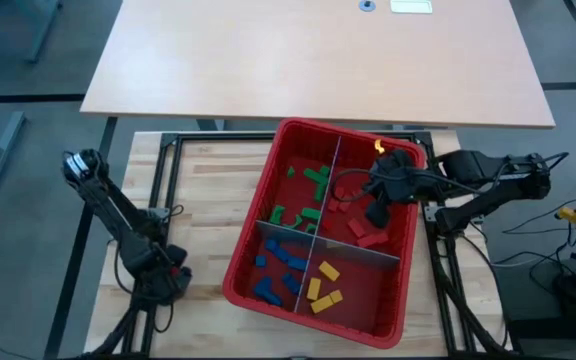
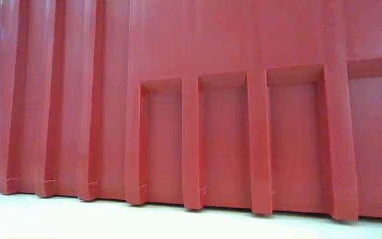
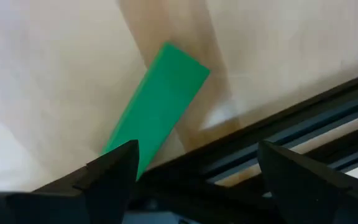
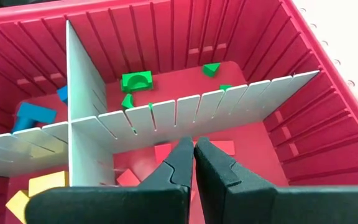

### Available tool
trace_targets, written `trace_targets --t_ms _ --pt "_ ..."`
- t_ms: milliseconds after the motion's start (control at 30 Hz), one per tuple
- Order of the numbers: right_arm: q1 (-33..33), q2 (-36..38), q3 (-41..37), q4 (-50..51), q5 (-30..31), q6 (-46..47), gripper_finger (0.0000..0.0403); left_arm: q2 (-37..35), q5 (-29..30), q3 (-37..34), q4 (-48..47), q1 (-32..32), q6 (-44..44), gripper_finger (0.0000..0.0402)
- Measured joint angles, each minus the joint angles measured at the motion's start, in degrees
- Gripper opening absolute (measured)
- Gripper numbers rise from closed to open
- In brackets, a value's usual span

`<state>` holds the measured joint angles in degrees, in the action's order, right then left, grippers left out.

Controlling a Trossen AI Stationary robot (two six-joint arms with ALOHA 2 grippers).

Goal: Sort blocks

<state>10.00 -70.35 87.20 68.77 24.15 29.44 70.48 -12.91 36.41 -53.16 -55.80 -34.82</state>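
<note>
Right gripper (image 4: pixel 193 163) hangs inside red bin (image 1: pixel 253 235), over red-block compartment; fingers pressed together, nothing seen between them. Red blocks (image 4: pixel 222 147) lie just below tips. Grey dividers (image 4: pixel 185 112) split bin by colour, likely so sorting holds: green blocks (image 4: pixel 137 81) beyond panel ahead of gripper, blue blocks (image 4: pixel 33 115) and yellow blocks (image 4: pixel 39 183) off to its side. Left gripper (image 3: pixel 194 165) parked low over table, fingers spread, empty; green block (image 3: pixel 157 106) lies on wood just ahead, probably still to be sorted.

red bin (image 1: pixel 393 300), grey dividers (image 4: pixel 185 109), green, blue, yellow, red blocks (image 1: pixel 316 182)
</note>
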Motion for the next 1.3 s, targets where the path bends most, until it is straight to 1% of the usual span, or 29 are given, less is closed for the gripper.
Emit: trace_targets --t_ms 100,200,367,467,667,967,1300 --pt "-0.31 -0.02 0.00 -0.01 0.00 0.13 0.0000 1.01 0.04 -0.49 0.53 0.10 1.94 0.0313" --pt "-0.31 -0.02 0.00 -0.02 0.06 0.14 0.0000 1.07 1.99 -0.62 0.70 0.38 3.81 0.0313" --pt "-0.78 -0.02 0.00 -0.07 0.11 0.24 0.0000 1.32 9.05 -1.12 0.15 1.30 6.76 0.0313" --pt "-1.40 -0.02 0.00 -0.07 0.12 0.53 0.0000 1.48 10.54 -1.62 0.18 1.76 7.47 0.0313" --pt "-2.17 -0.02 0.00 -0.10 0.04 0.55 0.0000 1.37 8.59 -3.92 1.88 2.32 7.52 0.0314" --pt "-2.17 -0.04 0.00 -0.24 -0.06 0.96 0.0000 1.39 5.48 -5.25 5.27 3.64 10.57 0.0314" --pt "-2.16 -0.04 0.00 -0.22 -0.07 2.14 0.0000 1.50 1.41 -6.37 5.83 3.86 8.62 0.0313"
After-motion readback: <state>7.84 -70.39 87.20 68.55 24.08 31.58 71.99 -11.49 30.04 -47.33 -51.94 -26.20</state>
